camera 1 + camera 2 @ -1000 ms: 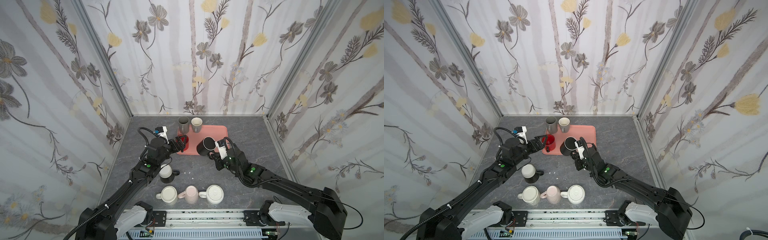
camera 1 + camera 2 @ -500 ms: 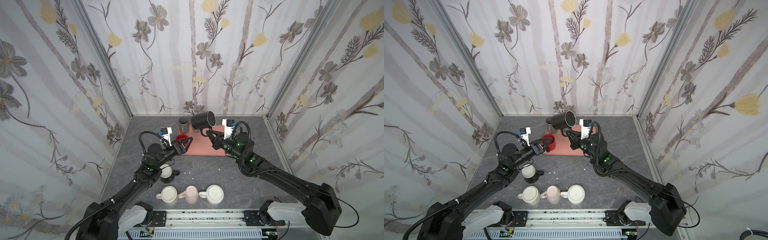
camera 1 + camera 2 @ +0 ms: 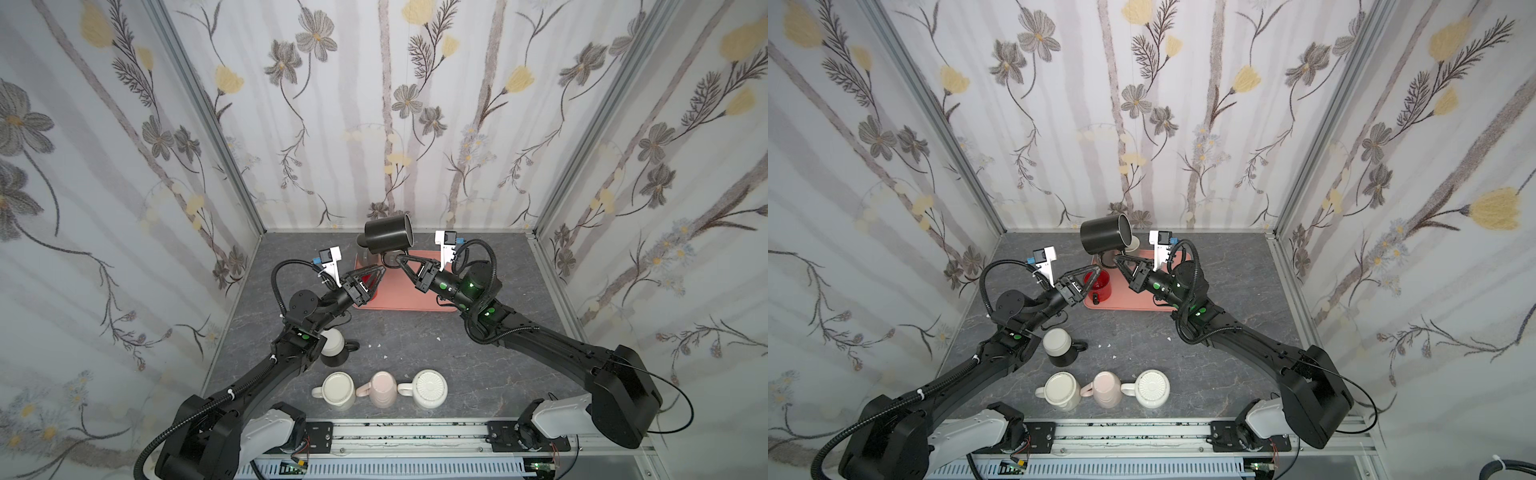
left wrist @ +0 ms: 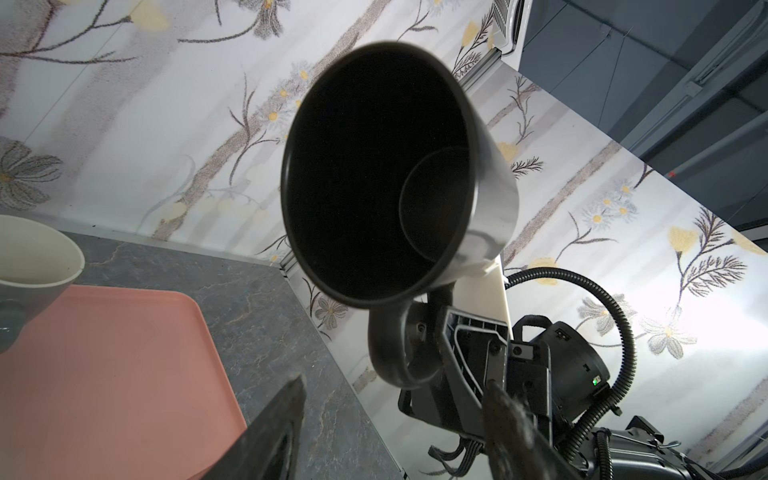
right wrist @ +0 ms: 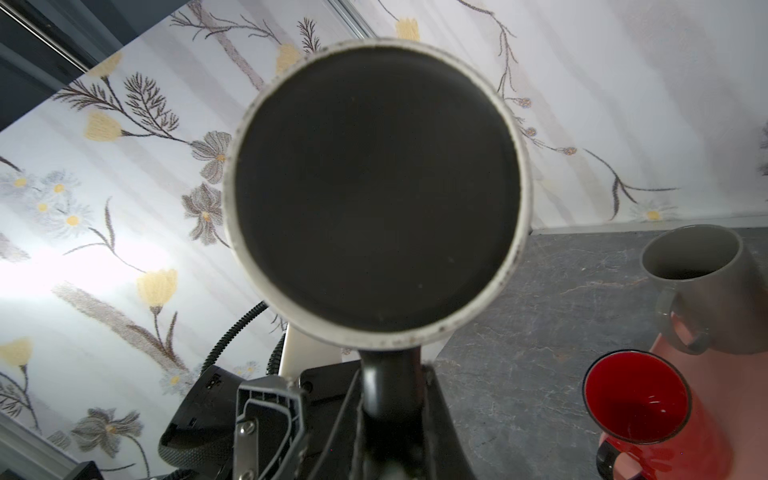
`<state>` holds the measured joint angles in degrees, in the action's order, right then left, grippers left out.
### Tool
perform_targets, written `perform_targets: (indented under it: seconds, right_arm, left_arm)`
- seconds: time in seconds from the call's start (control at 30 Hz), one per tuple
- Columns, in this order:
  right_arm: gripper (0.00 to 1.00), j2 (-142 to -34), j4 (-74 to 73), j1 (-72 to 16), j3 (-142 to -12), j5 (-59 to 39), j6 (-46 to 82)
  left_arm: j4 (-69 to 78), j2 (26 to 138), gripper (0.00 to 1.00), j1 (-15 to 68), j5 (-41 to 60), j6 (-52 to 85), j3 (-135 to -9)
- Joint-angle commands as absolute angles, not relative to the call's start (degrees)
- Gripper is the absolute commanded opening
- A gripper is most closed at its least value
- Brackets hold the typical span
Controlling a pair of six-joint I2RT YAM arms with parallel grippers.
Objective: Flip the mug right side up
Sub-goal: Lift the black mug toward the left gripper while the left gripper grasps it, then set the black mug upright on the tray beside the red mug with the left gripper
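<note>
- While the right gripper [image 3: 398, 260] has its jaws clamped on the handle, the black mug [image 3: 384, 237] hangs in the air over the back of the pink tray [image 3: 399, 300].
- I've got the mug lying on its side up there, handle pointing down into the right gripper.
- In the right wrist view I'm looking straight at its flat base [image 5: 374, 191], ringed by a pale unglazed edge.
- The left wrist view looks right into the dark mouth [image 4: 365, 174], so the opening faces the left arm.
- The left gripper [image 3: 379, 271] is released: jaws apart, nothing between its fingers [image 4: 278, 428], just below and beside the black mug.
- A red mug [image 3: 1098, 284] stands mouth up on the tray's near left corner, right under the left gripper.
- A grey mug [image 5: 706, 282] stands upright at the back of the tray, with a cream mug [image 4: 33, 249] beside it.
- On the worktop [image 3: 415, 345] at the front there's a row of three mugs: white [image 3: 336, 390], pink [image 3: 381, 388], ribbed white [image 3: 428, 387].
- One more dark mug [image 3: 1059, 348] sits beside the left arm.
</note>
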<state>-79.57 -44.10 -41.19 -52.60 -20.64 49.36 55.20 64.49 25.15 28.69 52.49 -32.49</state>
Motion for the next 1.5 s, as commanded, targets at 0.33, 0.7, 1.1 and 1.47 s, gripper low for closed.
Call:
perform_targets:
  seconds: [0.33,0.7,1.1,1.47]
  right_arm:
    - [0.00,-80.41,-55.93,-41.50,-51.06,-25.46,55.21]
    - [0.00,-82.27,-55.67,-42.11,-51.77,-25.30,55.64]
    - [0.44,-74.46,-40.64,-40.75,-48.98,-15.92,46.93]
    - [0.53,-61.10,-21.40,-35.43,-41.34,-4.93,39.45]
  left_arm:
    - [63.08,67.34,0.39,25.36,29.71,55.28,-34.56]
    - [60.70,67.95,0.10,26.37,28.97,54.89,-35.58]
    - [32.66,64.50,0.00,27.77,21.48,42.90,-43.23]
    - [-6.37,71.85,0.00,36.06,-0.66,27.33,-60.94]
